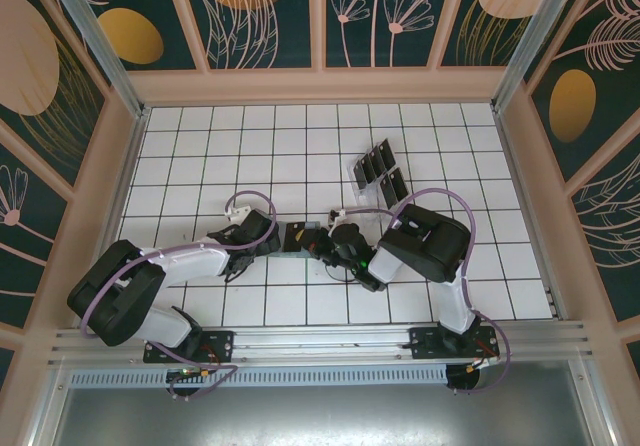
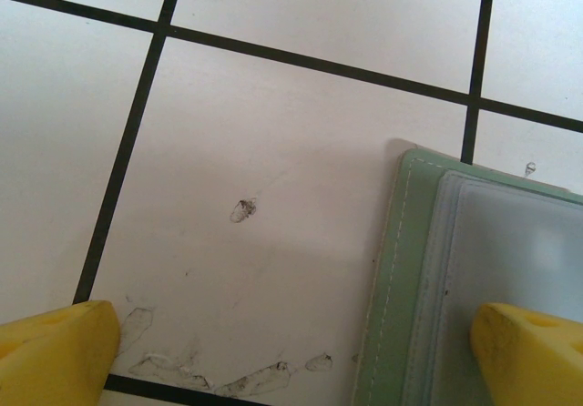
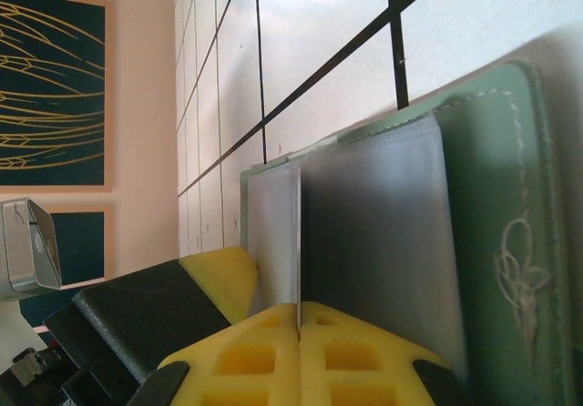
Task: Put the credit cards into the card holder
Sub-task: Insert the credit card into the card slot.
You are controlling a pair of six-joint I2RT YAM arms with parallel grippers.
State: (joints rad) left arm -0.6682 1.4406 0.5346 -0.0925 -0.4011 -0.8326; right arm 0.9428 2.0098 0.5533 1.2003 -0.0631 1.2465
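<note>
Reaching toward the middle of the white tiled table (image 1: 250, 156) from either side, both arms lie low with elbows bent, their wrists almost meeting. The left gripper (image 2: 293, 342) stands wide, one yellow fingertip over bare tile. The other is over the clear inner pocket of the flat sage-green stitched card holder (image 2: 401, 315), which lies on the table between the two grippers. The right gripper (image 3: 299, 319) is pinched together on a thin dark sheet (image 3: 299, 233) seen edge-on against the holder's pocket; whether it is a card I cannot tell. The right wrist view catches a flower outline (image 3: 519, 274) stitched into the green cover. The overhead view adds glossy black rectangular credit cards (image 1: 384, 153) standing in a clear plastic slotted tray (image 1: 353, 173), beyond the grippers.
</note>
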